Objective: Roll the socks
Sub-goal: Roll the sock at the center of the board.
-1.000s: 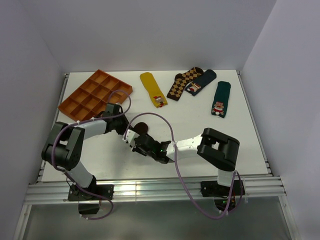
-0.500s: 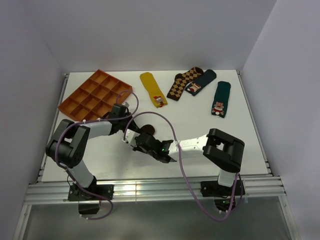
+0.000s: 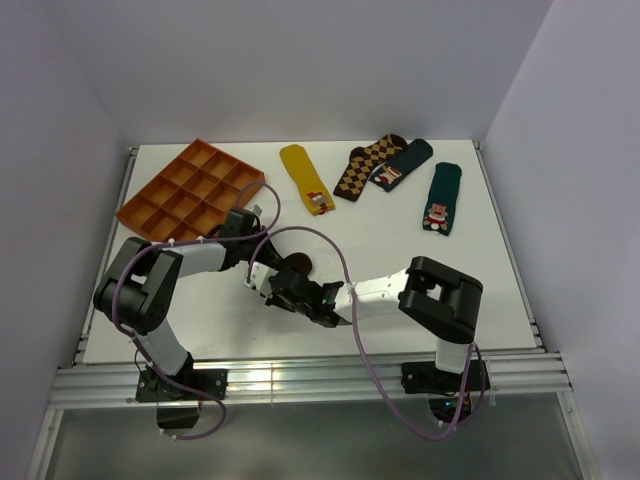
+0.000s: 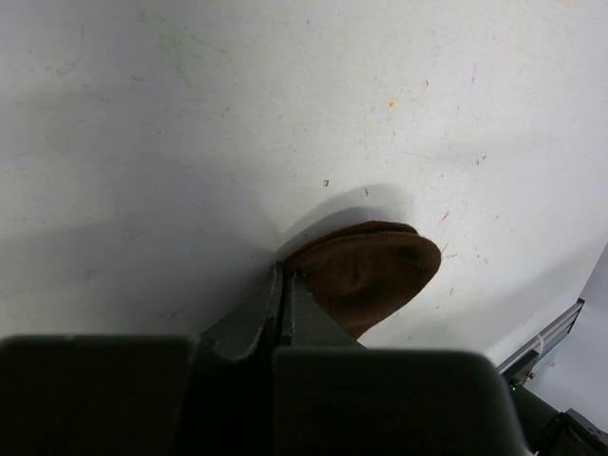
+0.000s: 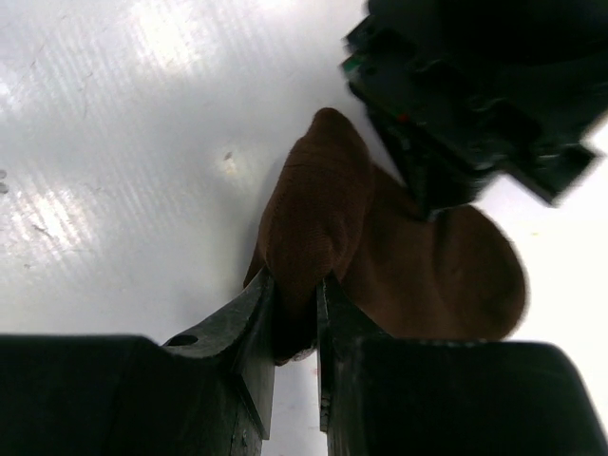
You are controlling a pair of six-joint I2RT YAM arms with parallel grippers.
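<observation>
The dark brown sock lies bunched on the white table at centre front; its striped cuff is hidden. In the right wrist view my right gripper is shut on a raised fold of the sock, with brown fabric filling the gap between the fingers. In the left wrist view my left gripper has its jaws pressed together, tips at the edge of the sock, which spreads to their right. In the top view the left gripper and right gripper meet at the sock's left side.
An orange compartment tray sits at the back left. A mustard sock, a diamond-patterned sock, a navy sock and a dark green sock lie along the back. Purple cables loop over both arms.
The left forearm has swung to the right and its gripper has closed in on the sock. The visible brown patch has shifted slightly right. The right gripper stays clamped on the fold.
</observation>
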